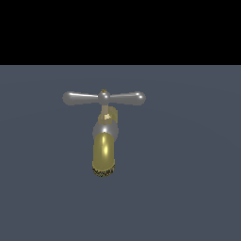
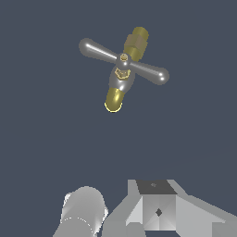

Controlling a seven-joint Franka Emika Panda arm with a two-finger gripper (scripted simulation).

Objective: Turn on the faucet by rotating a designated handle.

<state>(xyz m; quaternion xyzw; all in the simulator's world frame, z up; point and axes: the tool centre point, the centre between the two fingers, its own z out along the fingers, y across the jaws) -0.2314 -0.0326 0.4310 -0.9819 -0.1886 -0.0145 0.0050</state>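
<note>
Faucet [image 1: 104,150], brass spout and silver collar, stood alone on the grey floor [image 1: 188,179], its handle [image 1: 104,98] level across the top and untouched; gripper unseen in the exterior view, its fingers' spread impossible to tell from the wrist view.

You're looking at a flat, matte slate-blue floor [image 1: 188,188] that fills the lower part of the exterior view and ends in a straight horizon. Above it sits a plain black void [image 1: 120,28]. In the wrist view the same slate-blue surface fills the background, evenly lit.
</note>
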